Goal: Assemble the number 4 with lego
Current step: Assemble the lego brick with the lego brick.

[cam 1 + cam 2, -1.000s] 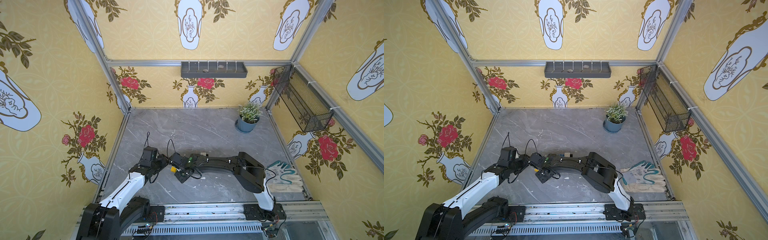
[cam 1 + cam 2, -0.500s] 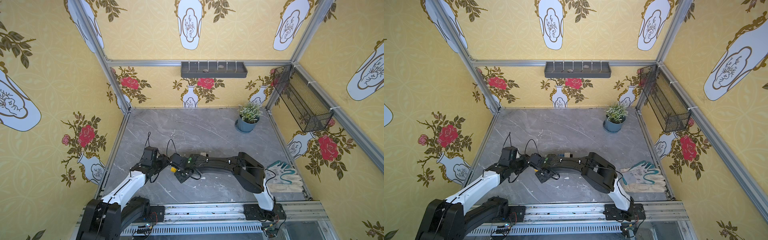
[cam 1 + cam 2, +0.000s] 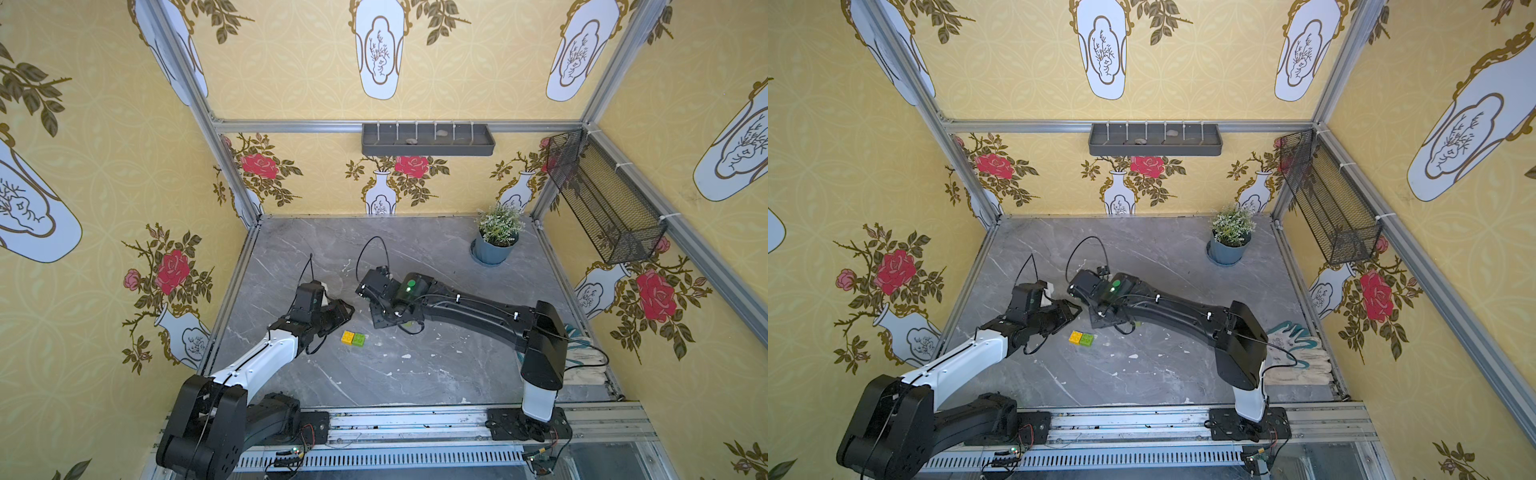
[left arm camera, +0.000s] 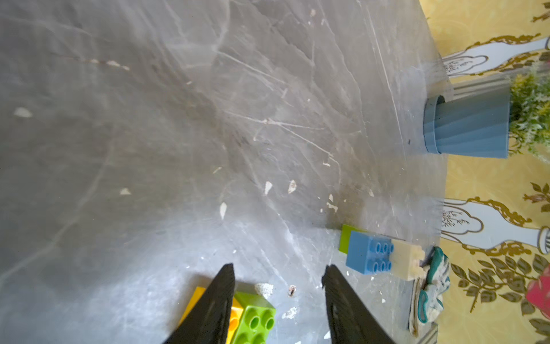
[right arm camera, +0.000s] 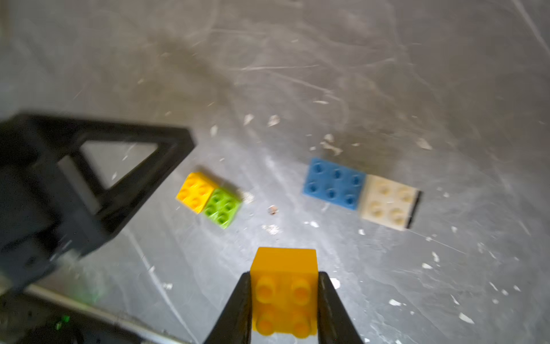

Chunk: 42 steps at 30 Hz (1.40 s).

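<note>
A yellow and a lime green lego brick (image 3: 353, 338) (image 3: 1081, 338) lie joined on the table. My left gripper (image 4: 278, 269) hangs open just above them, with the pair (image 4: 256, 318) beside one finger. My right gripper (image 5: 284, 274) is shut on a yellow lego brick (image 5: 282, 292), held above the table. A blue brick (image 5: 334, 183) joined to a white one (image 5: 387, 202), with a black edge behind it, lies further off. In the left wrist view a green brick (image 4: 345, 241) shows under the blue one (image 4: 367, 256). My right arm (image 3: 457, 309) hides that cluster in both top views.
A potted plant (image 3: 494, 241) stands at the back right. Work gloves (image 3: 1296, 353) lie at the right edge behind my right arm's base. A grey shelf (image 3: 428, 141) and a wire basket (image 3: 602, 199) hang on the walls. White flecks dot the marble table (image 3: 374, 374).
My right gripper has pulled up and back from where the two grippers met, and the yellow-green pair now lies uncovered on the table. The left gripper shifted slightly.
</note>
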Motion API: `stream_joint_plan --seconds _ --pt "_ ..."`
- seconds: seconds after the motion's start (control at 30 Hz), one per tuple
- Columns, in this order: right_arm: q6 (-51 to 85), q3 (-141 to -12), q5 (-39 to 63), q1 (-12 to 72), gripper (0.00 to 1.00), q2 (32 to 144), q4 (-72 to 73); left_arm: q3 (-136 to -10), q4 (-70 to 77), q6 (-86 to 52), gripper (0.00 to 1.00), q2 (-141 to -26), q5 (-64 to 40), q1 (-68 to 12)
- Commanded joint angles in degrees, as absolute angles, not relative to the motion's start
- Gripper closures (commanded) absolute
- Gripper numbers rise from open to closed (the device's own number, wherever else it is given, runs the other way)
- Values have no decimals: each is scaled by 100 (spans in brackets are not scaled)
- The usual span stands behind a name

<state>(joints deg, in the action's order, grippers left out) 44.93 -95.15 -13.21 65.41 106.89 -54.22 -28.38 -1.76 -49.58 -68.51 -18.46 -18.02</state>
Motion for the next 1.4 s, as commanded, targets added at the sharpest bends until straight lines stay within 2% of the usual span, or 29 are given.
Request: stream_joint_plan --seconds 0.0,0.13,0.3,0.7,1.37 --pt "5298 -9445 -1615 6289 80 10634 -5937 -2694 806 -4950 49 -6991 -2529 -1906" --pt "5319 -9480 -1499 6027 80 10756 -5938 -2676 1717 -5095 49 -7366 -3091 -2174" --pt "5339 -9548 -1503 5856 80 10892 -6029 -2739 2286 -5315 50 -7827 -3292 -2280" --pt "5241 -9444 -1358 5689 80 11030 -5810 -2911 2312 -5288 51 -8447 -3327 -2432" --pt "5038 -9366 -1195 5661 80 11083 -5441 -2944 2347 -5258 52 -8683 -3291 -2465"
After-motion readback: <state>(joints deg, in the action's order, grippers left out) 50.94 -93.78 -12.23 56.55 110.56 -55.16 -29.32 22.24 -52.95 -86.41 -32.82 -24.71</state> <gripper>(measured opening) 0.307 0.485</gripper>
